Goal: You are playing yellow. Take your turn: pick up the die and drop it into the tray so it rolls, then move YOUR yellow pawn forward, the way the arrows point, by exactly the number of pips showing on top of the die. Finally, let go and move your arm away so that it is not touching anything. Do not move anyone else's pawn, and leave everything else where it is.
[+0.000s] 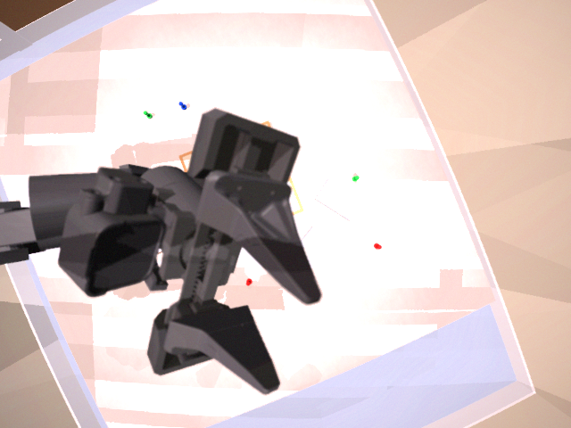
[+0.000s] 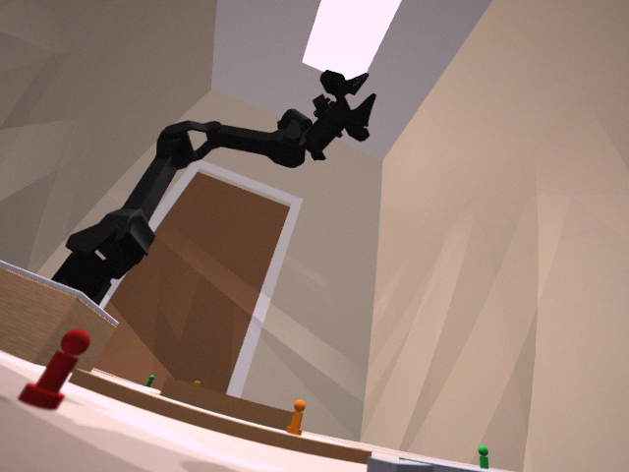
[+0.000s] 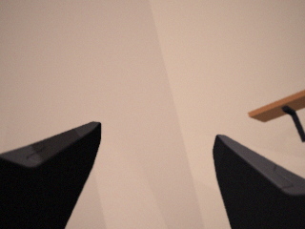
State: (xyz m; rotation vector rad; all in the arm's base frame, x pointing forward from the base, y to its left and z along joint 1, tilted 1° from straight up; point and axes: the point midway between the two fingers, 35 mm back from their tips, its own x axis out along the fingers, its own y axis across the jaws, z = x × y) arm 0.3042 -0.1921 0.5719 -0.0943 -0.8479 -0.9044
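I hold the black, tapered jaws [image 1: 294, 344] [image 2: 371, 84] empty and partly spread, high above the bench [image 1: 368, 322] [image 2: 152, 437], likely for clearance; 1 small yellow ball-topped pawn [image 2: 197, 383] stands lower left in the exterior view.

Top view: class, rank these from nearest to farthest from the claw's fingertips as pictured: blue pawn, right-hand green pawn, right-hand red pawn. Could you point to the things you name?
1. Red pawn [image 1: 376, 246], right of the claw [image 1: 291, 344] [image 2: 371, 85] [image 3: 159, 130].
2. Green pawn [image 1: 355, 177] [image 2: 483, 451], above red.
3. Blue pawn [image 1: 183, 105], upper left.
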